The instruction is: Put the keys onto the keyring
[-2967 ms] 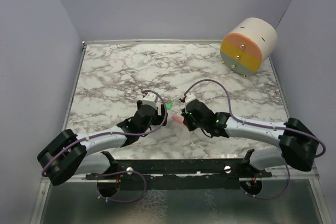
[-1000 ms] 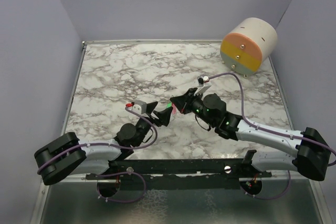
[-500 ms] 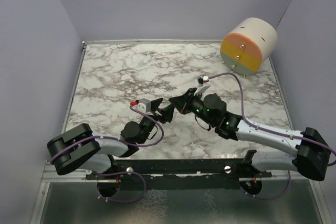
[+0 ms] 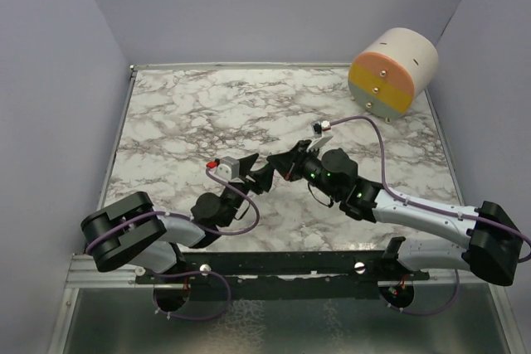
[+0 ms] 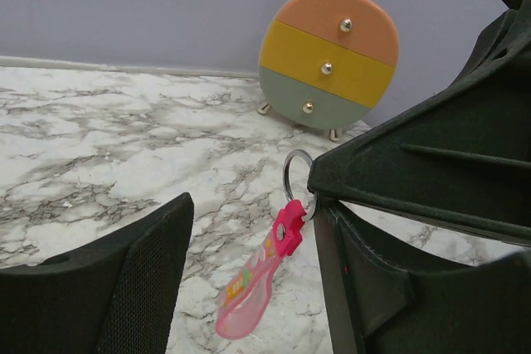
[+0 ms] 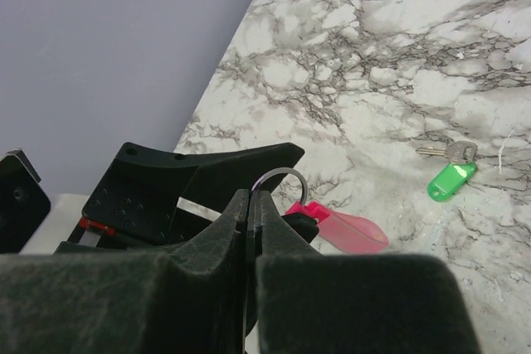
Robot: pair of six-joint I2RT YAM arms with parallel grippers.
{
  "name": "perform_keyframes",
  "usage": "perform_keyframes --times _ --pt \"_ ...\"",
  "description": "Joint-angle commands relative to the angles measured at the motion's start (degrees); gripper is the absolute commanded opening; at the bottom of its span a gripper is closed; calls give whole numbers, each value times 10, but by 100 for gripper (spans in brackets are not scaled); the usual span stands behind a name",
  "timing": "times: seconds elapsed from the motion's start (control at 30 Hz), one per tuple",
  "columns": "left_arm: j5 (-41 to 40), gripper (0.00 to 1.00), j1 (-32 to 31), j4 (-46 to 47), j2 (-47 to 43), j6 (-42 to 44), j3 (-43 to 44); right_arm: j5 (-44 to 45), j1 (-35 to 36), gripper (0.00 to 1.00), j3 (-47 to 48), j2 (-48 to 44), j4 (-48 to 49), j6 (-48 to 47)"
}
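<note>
Since three seconds ago both arms have come up off the worktop (image 4: 182,113), where they were bent low over the keys, and they now meet in the air at the near middle. Over the last second the left arm has swung its wrist in toward the right one. The right gripper (image 6: 250,198) has its fingers pressed together on the keyring (image 5: 286,173). The ring stands up above the fingertips. The pink key (image 5: 253,288) hangs from the ring by its head and appears to be threaded already, so that part of the task is judged done. The left gripper (image 4: 255,176) faces the ring from the left with its jaws apart and holds nothing. In the left wrist view the pink key hangs in the gap between those jaws. Whether it sits between the pads or just beyond them cannot be told from this angle. The green key (image 6: 452,178) lies flat on the worktop with its metal blade showing, well apart from both grippers and not on the ring. It is judged to be the outstanding item.
</note>
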Motion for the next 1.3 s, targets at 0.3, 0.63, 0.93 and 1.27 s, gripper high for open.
perform_keyframes --times 0.3,0.63,0.93,1.27 --pt "-13 25 -6 69 14 15 -1 -12 4 1 -11 -12 7 12" --pt "-19 0 -6 69 -2 33 -19 8 3 15 -8 -43 -19 -2" --pt "4 0 -6 41 -30 37 -22 34 3 15 -7 -70 -49 -29" --pt "75 0 -6 -29 -80 44 -30 83 3 29 0 -98 -117 -117"
